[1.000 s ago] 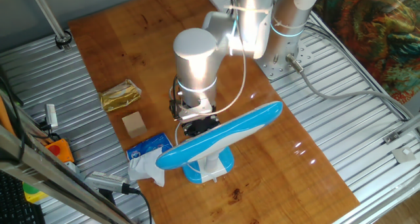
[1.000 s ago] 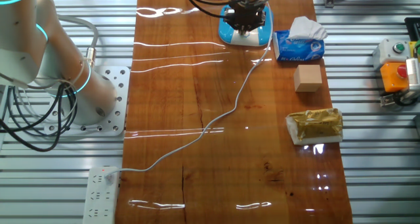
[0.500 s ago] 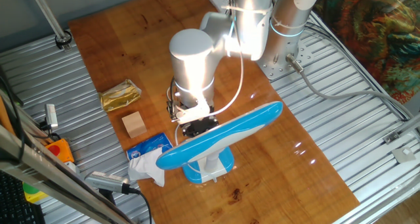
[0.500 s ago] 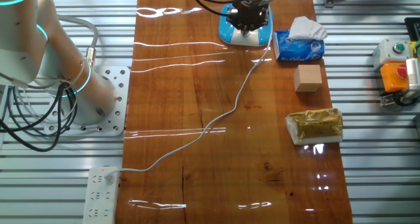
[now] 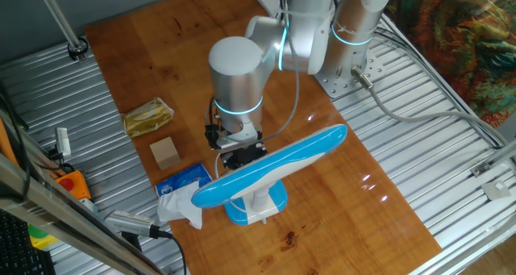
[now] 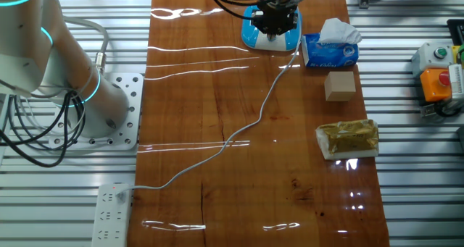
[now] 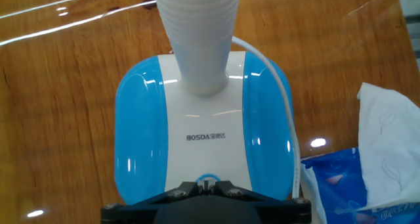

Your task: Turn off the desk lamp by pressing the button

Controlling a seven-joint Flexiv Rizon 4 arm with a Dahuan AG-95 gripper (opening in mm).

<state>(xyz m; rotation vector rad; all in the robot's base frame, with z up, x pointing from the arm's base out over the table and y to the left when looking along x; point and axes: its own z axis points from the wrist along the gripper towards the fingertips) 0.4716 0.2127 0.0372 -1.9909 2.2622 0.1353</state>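
The desk lamp has a long bright-blue head [image 5: 274, 166], a white stem [image 7: 200, 40] and a round blue-and-white base [image 7: 141, 132]. The base also shows in the other fixed view [image 6: 251, 35]. My gripper [image 7: 208, 183] points straight down at the front of the base. Its black fingertips are shut together and rest on the small blue-ringed button [image 7: 208, 177]. In one fixed view the gripper [image 5: 242, 156] is partly hidden behind the lamp head. In the other fixed view the gripper [image 6: 274, 24] stands over the base. The lamp casts no glow on the arm.
A blue-and-white tissue packet [image 6: 330, 50] lies right beside the base, also in the hand view [image 7: 367, 178]. A wooden block [image 6: 340, 85] and a gold packet [image 6: 349, 139] lie further along. The white cord [image 6: 254, 124] runs across the table to a power strip [image 6: 112, 209].
The bright glare on the silver arm is gone; the lamp's light is out. The gripper has stayed at the base's button with only a slight shift.
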